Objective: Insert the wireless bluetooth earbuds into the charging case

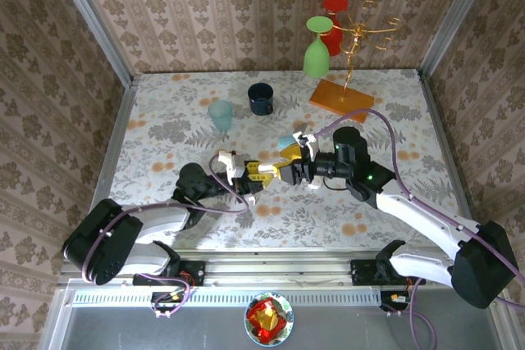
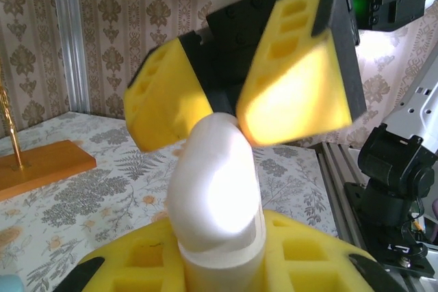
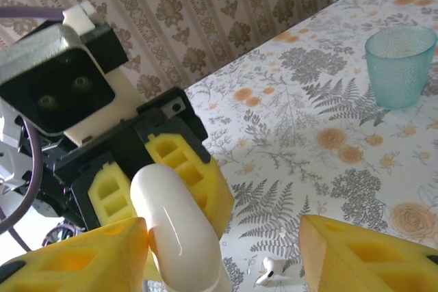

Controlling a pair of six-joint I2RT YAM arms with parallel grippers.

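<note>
Floral-patterned table enclosed by wallpapered walls. Left of centre, the left gripper is clamped on the white charging case, held upright above the table with its lid tilted open. Just right of it, the right gripper stands with jaws parted, one finger beside the lid. One white earbud lies on the table below, apart from the case.

Nothing legible anywhere: no lettering, brand mark, number or sign to be read on any surface in view.
</note>
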